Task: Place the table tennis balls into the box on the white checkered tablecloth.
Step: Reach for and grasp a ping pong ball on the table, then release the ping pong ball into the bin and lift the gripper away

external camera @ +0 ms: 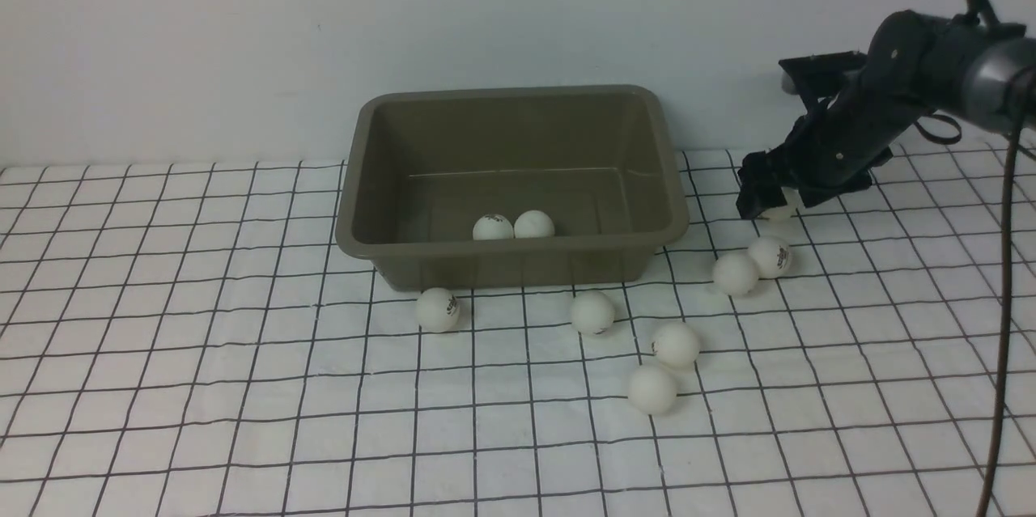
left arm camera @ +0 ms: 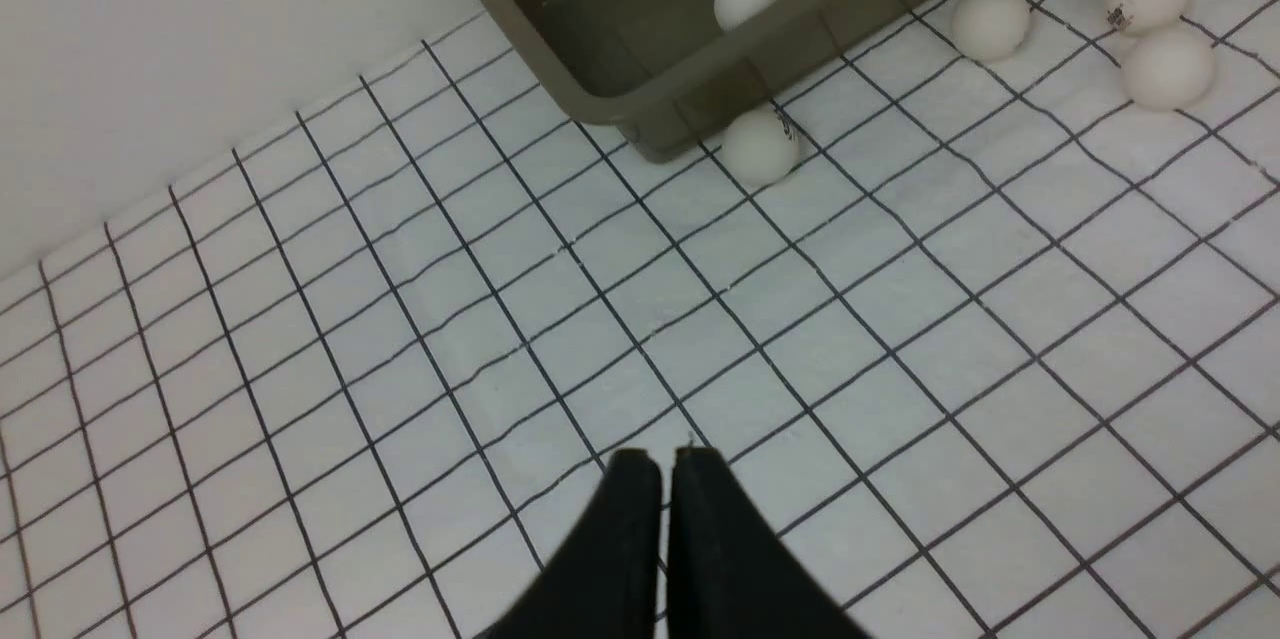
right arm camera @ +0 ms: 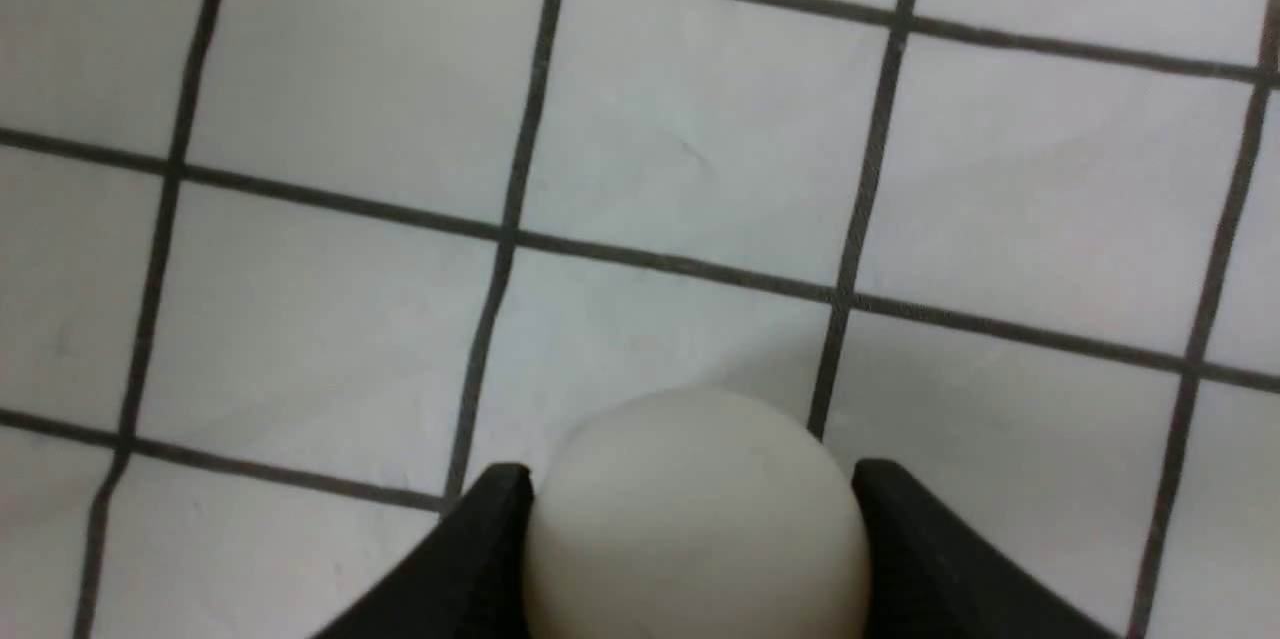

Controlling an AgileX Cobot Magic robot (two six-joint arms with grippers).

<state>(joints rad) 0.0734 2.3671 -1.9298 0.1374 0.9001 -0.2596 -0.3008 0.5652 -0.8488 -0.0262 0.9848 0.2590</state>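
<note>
My right end effector is down at cloth level, at about 3 o'clock from the box. Its two fingers sit against either side of one ball. From the wrist camera I read that as a grasp, though the ball looks to be resting on the white checkered tablecloth, not lifted.

To do this pick well, I'd confirm the squeeze is centred on the ball's widest part before rising. A smooth sphere pinched too low or too high will likely squirt out. Then I'd lift straight up, high enough to clear the flared rim, and only then travel toward 9 o'clock. That way I don't nudge the pair of balls lying near, at roughly 6 o'clock of the end effector. I'd let go low over the box floor, off to one side of the two balls already inside, to limit bounce.

The right arm reaches in from the 3 o'clock edge of the front view. Its forearm slopes down toward the box and the wrist is pitched so the fingers point at the cloth. My left end effector is clenched on nothing and hovers over bare cloth, its camera facing the box. Four more table tennis balls lie on the bench from 7 round to 5 o'clock of the box.
</note>
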